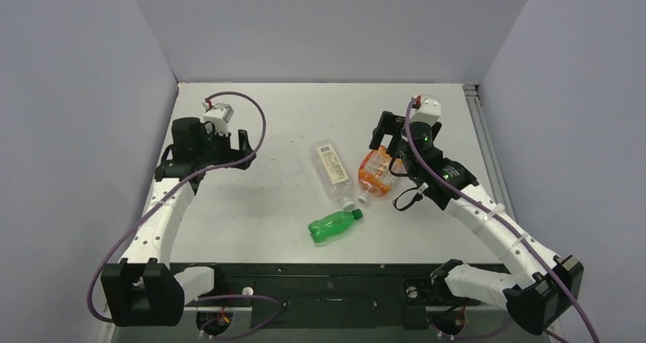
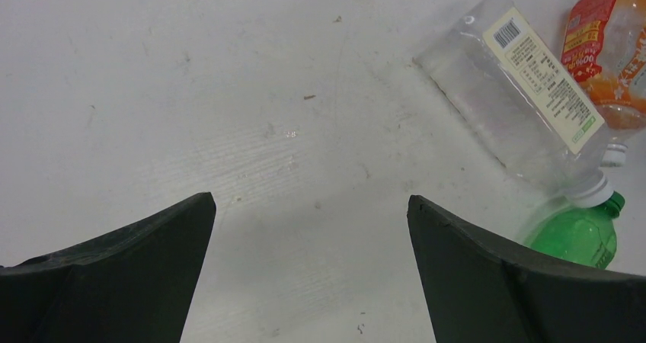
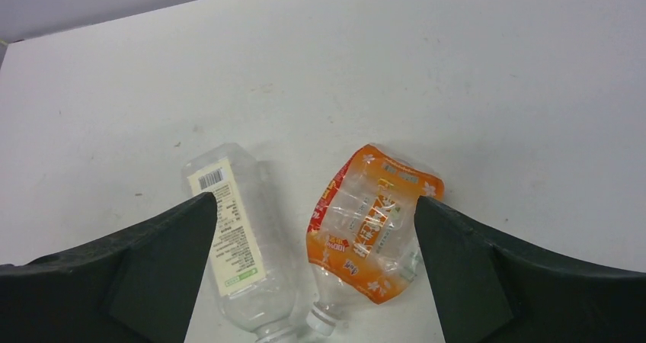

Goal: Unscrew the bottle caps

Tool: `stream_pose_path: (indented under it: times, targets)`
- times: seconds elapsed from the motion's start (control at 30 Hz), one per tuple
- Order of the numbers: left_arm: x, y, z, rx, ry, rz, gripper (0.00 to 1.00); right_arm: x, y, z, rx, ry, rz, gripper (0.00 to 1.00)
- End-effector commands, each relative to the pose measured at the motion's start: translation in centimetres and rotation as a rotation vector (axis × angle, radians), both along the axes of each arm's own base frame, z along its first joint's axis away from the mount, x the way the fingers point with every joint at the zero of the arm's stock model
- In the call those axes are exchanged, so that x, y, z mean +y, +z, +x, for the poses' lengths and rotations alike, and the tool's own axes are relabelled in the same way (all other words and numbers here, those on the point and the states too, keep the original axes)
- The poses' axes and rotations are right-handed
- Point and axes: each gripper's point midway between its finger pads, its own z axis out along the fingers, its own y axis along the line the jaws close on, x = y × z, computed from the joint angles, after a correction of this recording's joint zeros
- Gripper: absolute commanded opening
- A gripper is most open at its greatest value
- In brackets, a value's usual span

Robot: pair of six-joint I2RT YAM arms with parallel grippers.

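Three bottles lie on their sides mid-table. The clear squarish bottle [image 1: 331, 171] has a white label and a white cap [image 1: 348, 203]. The squat orange bottle [image 1: 375, 171] has a white cap [image 1: 362, 200]. The smaller green bottle [image 1: 331, 227] has a green cap [image 1: 358, 214]. My left gripper [image 1: 246, 151] is open and empty, well left of the bottles. My right gripper [image 1: 387, 142] is open above the orange bottle's base. In the right wrist view the orange bottle [image 3: 373, 229] and the clear bottle [image 3: 236, 244] lie between and below my open fingers [image 3: 487, 282].
The left wrist view shows bare white table [image 2: 305, 129] under the left gripper [image 2: 311, 202], with the clear bottle [image 2: 518, 91], orange bottle [image 2: 613, 46] and green bottle [image 2: 575, 236] at the right. Grey walls enclose the table on three sides.
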Motion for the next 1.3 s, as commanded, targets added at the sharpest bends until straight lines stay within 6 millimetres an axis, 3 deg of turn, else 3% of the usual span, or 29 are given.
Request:
stream_pose_path:
  times: [0.0,0.17,0.27,0.3,0.57,0.67,0.97,1.1,1.27]
  targets:
    - [-0.2,1.2,-2.1,0.033,-0.073,0.038,0.96,-0.9,2.2,-1.4,-0.002,-0.088,-0.137,0.99]
    - [-0.6,0.8,-3.0,0.095,-0.093,0.02,0.97,2.8,3.3,-1.4,-0.017,0.06,0.004,1.0]
    - [-1.2,0.7,-3.3,0.118,-0.115,-0.011,0.96,4.4,3.2,-1.8,0.009,0.096,-0.106,1.0]
    - [-1.4,0.8,-3.4,0.12,-0.126,-0.023,0.97,4.7,1.6,-1.8,0.053,0.098,-0.167,0.99]
    - [-1.1,2.3,-2.8,0.111,-0.127,-0.138,0.97,8.5,-4.4,-3.2,0.15,0.171,-0.315,0.99]
    - [0.2,2.9,-2.3,0.131,-0.088,-0.236,0.97,9.7,-6.4,-3.5,0.179,0.199,-0.341,0.99]
    - [1.5,2.4,-2.0,0.128,-0.09,-0.238,0.96,12.9,-9.1,-3.2,0.22,0.27,-0.366,0.99]
    - [2.0,2.0,-1.6,0.116,-0.069,-0.212,0.97,14.3,-11.3,-2.5,0.253,0.295,-0.389,1.0]
    - [2.5,0.9,-1.0,0.089,-0.041,-0.141,0.97,15.2,-11.5,-2.3,0.24,0.314,-0.357,1.0]
